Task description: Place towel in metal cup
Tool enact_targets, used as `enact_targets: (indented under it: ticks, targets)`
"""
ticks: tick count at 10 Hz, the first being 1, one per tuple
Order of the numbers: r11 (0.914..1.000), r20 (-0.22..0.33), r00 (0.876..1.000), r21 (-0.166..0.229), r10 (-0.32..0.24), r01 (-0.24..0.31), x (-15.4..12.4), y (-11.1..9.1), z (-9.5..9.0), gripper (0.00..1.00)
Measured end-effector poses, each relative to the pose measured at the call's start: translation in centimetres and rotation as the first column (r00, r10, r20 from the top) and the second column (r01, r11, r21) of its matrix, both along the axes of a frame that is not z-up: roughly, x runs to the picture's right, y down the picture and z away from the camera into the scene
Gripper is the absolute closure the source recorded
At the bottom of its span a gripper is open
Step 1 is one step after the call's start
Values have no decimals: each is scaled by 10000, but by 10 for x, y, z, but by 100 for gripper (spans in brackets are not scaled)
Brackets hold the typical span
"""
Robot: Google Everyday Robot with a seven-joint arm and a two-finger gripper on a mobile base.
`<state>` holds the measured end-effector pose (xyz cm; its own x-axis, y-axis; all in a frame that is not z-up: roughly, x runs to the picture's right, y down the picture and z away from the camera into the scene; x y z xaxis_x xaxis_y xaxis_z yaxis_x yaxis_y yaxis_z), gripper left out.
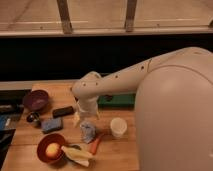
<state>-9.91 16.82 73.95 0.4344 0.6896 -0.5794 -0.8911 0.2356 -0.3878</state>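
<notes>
Pincer (81, 119): hangs below the white wrist housing, over the middle of the wooden surface (120, 150), pointing down. Whether it is apart, together or clamped on anything: cannot tell, since the lower end merges with the pale shapes under it.

Towel (88, 131): crumpled blue-grey bundle just below and slightly right of the pincer. It appears to rest on the surface. Contact with the pincer cannot be judged. It is not in the metal cup.

Arm (125, 80): white, runs from the wrist up and to the right into the large white body that fills the right side of the view.

Near the towel:
- white cup (118, 127), upright, just to the right, apart from it
- orange carrot-like piece (96, 144), lying tilted, below and to the right of the towel
- blue sponge (51, 124), to the left
- black block (63, 111), up and left of the pincer

Further out:
- metal cup (33, 118), small, dark and shiny, near the left edge of the surface, well apart from the towel, beyond the sponge
- purple bowl (36, 99), behind the metal cup
- red bowl (46, 156), front left, holding a round yellow-orange fruit (52, 149)
- banana (75, 153), lying against the red bowl's right side
- green flat item (120, 101), at the back, partly hidden by the arm
</notes>
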Motion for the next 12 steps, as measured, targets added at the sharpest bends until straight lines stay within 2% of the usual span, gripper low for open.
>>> enact_targets:
  ticks: [3, 4, 8, 10, 12]
  targets:
    - [10000, 2, 10000, -23, -96, 96, -2, 1, 0, 31]
    - [9997, -177, 9997, -172, -164, 161, 0, 3, 3, 31]
    - [9917, -932, 9947, -1248, -431, 313, 20, 40, 44, 31]
    - [9836, -980, 9939, -1776, -504, 323, 22, 56, 59, 31]
    - [9798, -872, 9952, -1983, -451, 270, 18, 62, 62, 33]
